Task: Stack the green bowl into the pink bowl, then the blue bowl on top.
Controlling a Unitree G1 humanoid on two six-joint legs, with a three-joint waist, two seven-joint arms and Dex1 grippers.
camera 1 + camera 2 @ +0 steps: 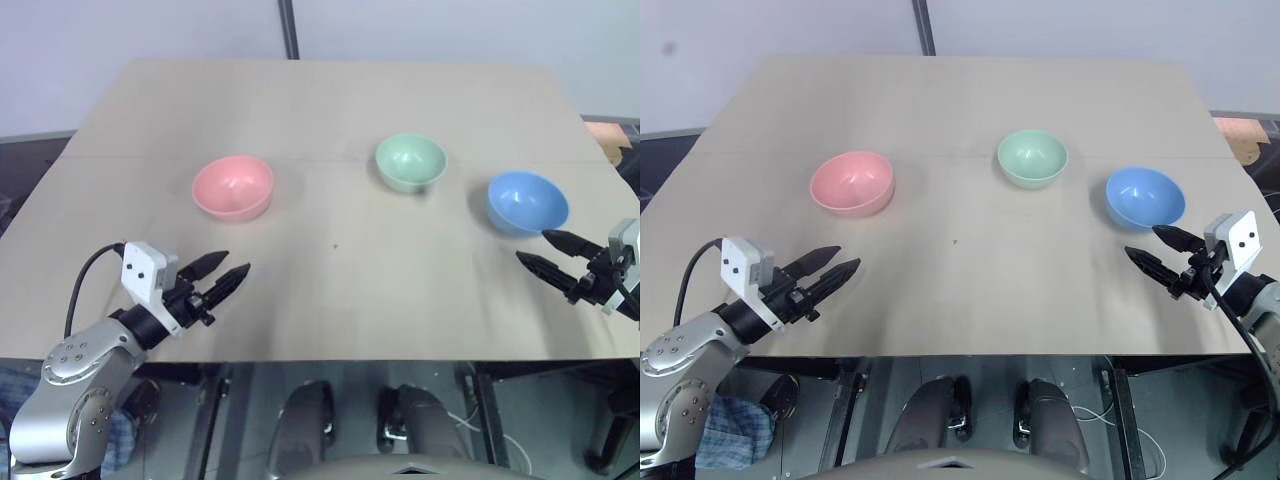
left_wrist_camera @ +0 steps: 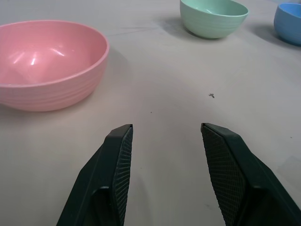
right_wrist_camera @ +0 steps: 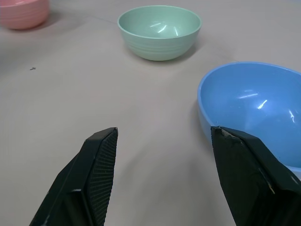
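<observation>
Plainly parted, empty: both grippers (image 1: 222,270) (image 1: 546,250).

In my right wrist view the pink bowl (image 3: 22,13) is cut off at the edge, as is the blue bowl (image 3: 254,106). A tiny dark speck (image 2: 212,95) on the table (image 1: 330,120) I can't identify.

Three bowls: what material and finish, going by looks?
Pink bowl, green bowl and blue bowl: probably plastic, possibly glazed ceramic. Smooth, slightly glossy; small highlights inside each, faint horizontal ridges on the pink and green walls. Plain solid colour.
</observation>
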